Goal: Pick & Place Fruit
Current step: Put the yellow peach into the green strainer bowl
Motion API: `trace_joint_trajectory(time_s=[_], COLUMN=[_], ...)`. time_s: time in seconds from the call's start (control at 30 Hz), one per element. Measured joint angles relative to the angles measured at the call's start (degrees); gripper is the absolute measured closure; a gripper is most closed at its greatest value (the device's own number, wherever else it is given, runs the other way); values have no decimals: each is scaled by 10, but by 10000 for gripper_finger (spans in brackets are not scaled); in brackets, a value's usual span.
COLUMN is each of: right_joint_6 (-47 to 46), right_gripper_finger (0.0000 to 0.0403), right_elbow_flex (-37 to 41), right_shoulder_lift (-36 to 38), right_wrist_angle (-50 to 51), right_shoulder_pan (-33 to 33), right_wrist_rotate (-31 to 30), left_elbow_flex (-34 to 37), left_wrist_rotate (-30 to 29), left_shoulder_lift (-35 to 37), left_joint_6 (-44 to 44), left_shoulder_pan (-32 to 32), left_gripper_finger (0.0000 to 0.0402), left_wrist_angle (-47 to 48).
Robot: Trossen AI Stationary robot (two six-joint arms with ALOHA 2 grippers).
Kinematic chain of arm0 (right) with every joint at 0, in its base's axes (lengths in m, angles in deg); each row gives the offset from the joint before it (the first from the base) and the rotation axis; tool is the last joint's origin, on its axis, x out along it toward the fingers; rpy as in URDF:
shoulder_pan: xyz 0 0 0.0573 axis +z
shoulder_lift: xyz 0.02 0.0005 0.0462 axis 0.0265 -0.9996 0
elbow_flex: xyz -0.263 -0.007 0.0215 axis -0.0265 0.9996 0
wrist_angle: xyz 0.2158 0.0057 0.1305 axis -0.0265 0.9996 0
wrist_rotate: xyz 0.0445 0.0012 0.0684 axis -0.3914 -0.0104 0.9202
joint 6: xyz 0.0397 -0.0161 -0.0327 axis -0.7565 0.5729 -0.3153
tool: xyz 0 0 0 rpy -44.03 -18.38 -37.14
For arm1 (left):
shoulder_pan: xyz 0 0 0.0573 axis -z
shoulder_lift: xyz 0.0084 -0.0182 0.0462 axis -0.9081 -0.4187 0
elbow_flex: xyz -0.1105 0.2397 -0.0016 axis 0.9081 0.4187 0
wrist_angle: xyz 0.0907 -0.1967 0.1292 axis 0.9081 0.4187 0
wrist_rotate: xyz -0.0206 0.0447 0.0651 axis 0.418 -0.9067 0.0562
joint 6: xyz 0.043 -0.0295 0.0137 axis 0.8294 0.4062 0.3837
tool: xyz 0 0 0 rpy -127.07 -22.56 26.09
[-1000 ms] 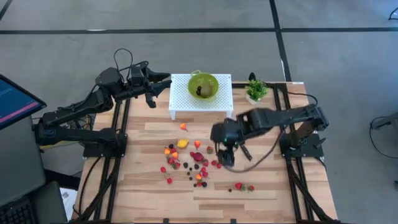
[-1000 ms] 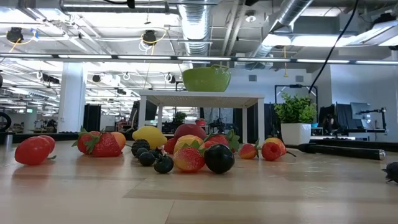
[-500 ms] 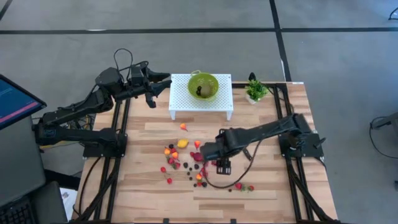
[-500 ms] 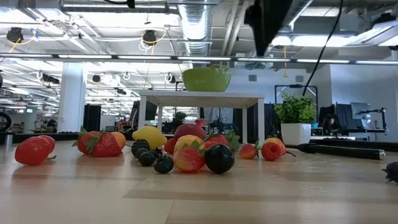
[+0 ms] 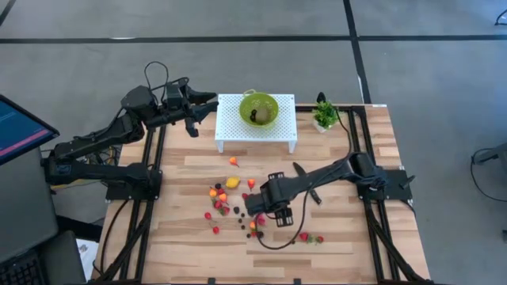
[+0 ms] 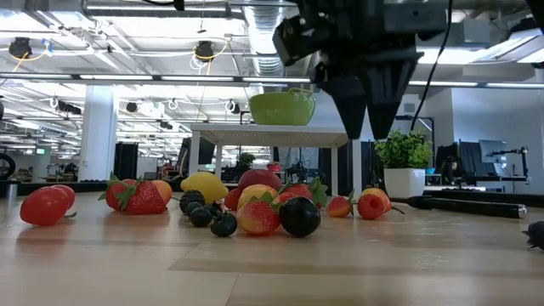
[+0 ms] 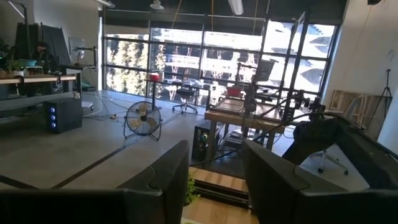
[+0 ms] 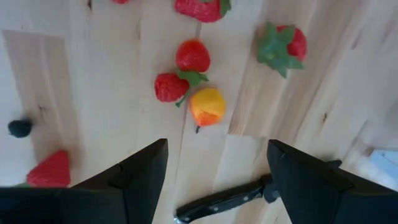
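The right gripper hangs wide open and empty, fingertips pointing down over the scattered fruit; a small orange piece lies just ahead between its 2 fingers. These toys are probably light, hard and apt to roll; pinch across the widest middle. The left gripper waits off-table, partly open.

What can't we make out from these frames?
- Bowl contents: high view shows only a brownish blob and a dark one, too small; low view, the rim hides them.
- Fruit under the right gripper: the arm covers some in the high view.
- Knife: right wrist view has most of the blade hidden behind a finger.
- Left gripper: its wrist view shows only the room, no fruit.
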Motion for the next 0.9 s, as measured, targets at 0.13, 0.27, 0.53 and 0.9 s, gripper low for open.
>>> trace_joint_trajectory(time_s=[0.13, 0.27, 0.53, 0.9], right_joint_6=[17, 24, 29, 29], right_gripper_finger=[133, 133, 133, 133], right_elbow_flex=[55, 120, 186, 248], right_shoulder_lift=[9, 33, 52, 53], right_wrist_angle=[-47, -111, -196, -263], right_shoulder_pan=[-1, -5, -5, -13], right_wrist_rotate=[0, 0, 2, 5], left_elbow_flex=[0, 0, 0, 0], left_wrist_rotate=[0, 0, 0, 0], left_shoulder_lift=[0, 0, 0, 0], left_joint_6=[0, 0, 0, 0], left_shoulder_pan=[0, 0, 0, 0], left_gripper_finger=[259, 259, 259, 259], left_wrist_angle=[-1, -4, -5, -8])
